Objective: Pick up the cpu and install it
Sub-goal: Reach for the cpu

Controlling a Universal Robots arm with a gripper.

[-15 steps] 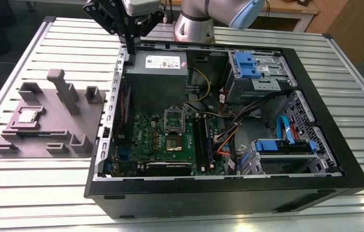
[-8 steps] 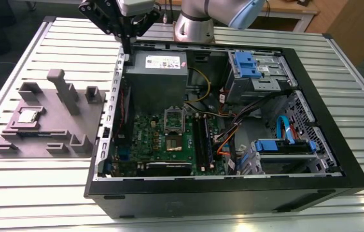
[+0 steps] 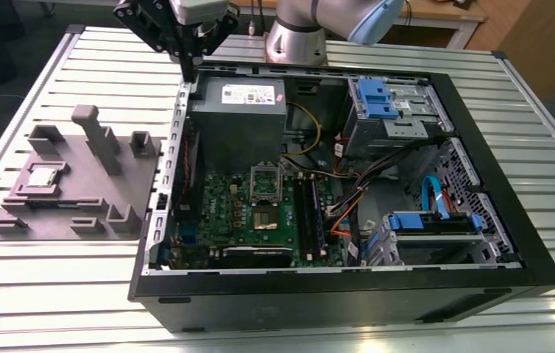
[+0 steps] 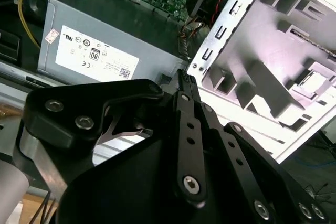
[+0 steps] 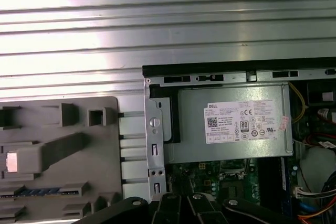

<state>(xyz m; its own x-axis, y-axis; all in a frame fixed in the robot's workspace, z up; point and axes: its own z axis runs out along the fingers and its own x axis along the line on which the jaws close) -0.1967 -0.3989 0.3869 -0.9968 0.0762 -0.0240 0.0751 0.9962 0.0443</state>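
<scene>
1. My pincer (image 3: 189,73) (image 4: 185,76), black with linked fingers, is clenched: the tips meet in a narrow point and grip nothing.
2. Right under the tips is the metal rim of the black open-sided computer case (image 3: 336,301), at its far corner on the exterior view's left. I cannot tell whether the tips touch the rim.
3. Just inside that corner is the tall grey metal box with a white label (image 3: 238,125) (image 4: 105,40) (image 5: 231,124), flush against the case wall.
4. Past the box lies the green circuit board (image 3: 228,213), flat on the case floor, with the long black memory sticks (image 3: 307,209) standing on it in a row.
5. Outside the case, on the exterior view's left, is the grey plastic fixture tray (image 3: 130,191) (image 4: 273,35) (image 5: 63,182), with raised blocks and one tall grey post (image 3: 96,136).
6. The cpu (image 3: 42,176), a small flat square chip with a silvery top and pale rim, lies flat in a recess of that tray, on the side away from the case. It is well apart from my pincer and outside the case.
7. Tray and case both rest on the ribbed silver metal table (image 3: 62,294) (image 5: 157,24).
</scene>
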